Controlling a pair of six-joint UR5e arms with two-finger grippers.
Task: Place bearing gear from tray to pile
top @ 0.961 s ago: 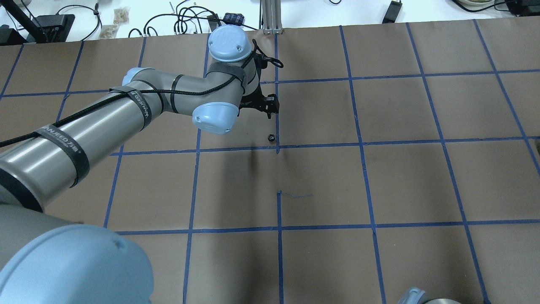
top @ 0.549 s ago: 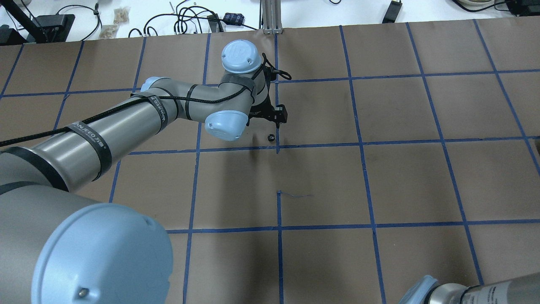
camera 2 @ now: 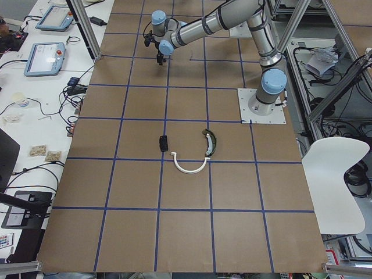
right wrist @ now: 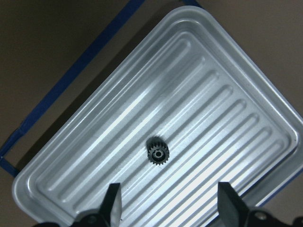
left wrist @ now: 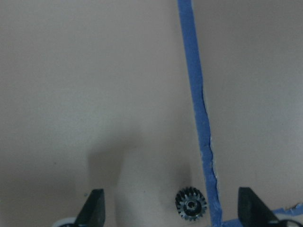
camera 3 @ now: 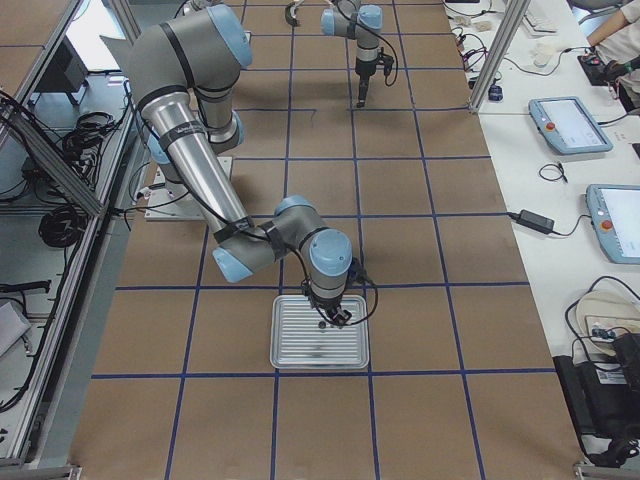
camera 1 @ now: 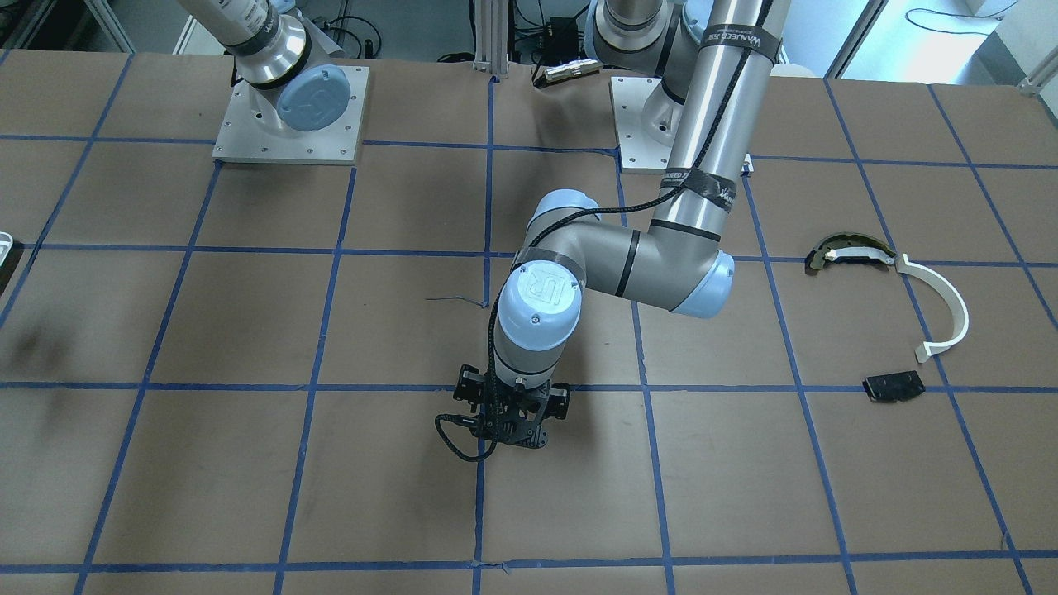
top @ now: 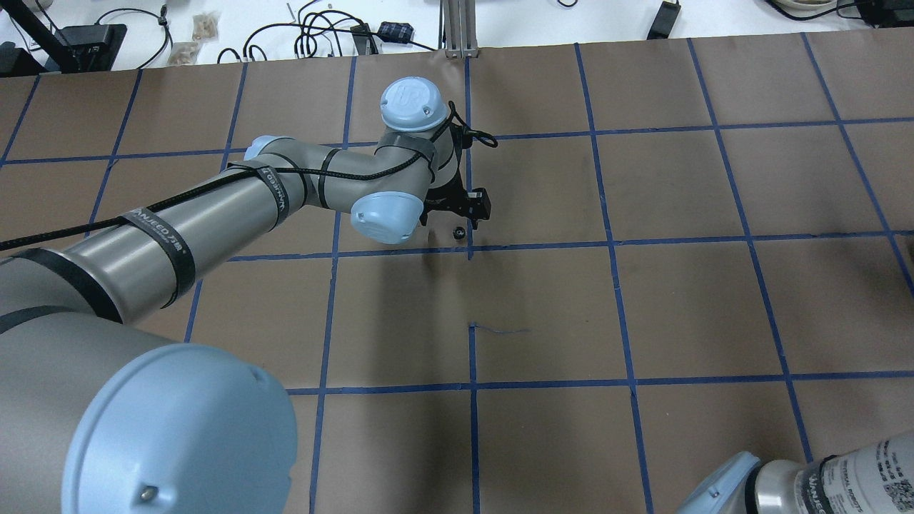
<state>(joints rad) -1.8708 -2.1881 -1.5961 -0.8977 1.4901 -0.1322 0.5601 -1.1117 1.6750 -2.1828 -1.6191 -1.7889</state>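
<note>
A small dark bearing gear (right wrist: 157,154) lies in the silver ridged tray (right wrist: 222,71). My right gripper (right wrist: 170,205) is open just above it, with the gear ahead of the gap between the fingers; the tray also shows in the right view (camera 3: 300,355). A second small dark gear (left wrist: 191,205) lies on the brown paper beside a blue tape line. My left gripper (left wrist: 173,210) is open over it, and the gear shows in the overhead view (top: 458,231). The pile lies apart: a white arc (camera 1: 946,310), a dark curved piece (camera 1: 843,250) and a black plate (camera 1: 893,386).
The table is brown paper with a blue tape grid (top: 613,244). Cables and boxes (top: 314,32) lie beyond its far edge. Only a sliver of the tray's rim (camera 1: 5,248) shows at the left edge of the front view. The two arm bases (camera 1: 289,116) stand at the robot side.
In the overhead view my left arm has swung right and its gripper has come down closer to the gear on the paper. My right arm's elbow has come into the bottom right corner.
</note>
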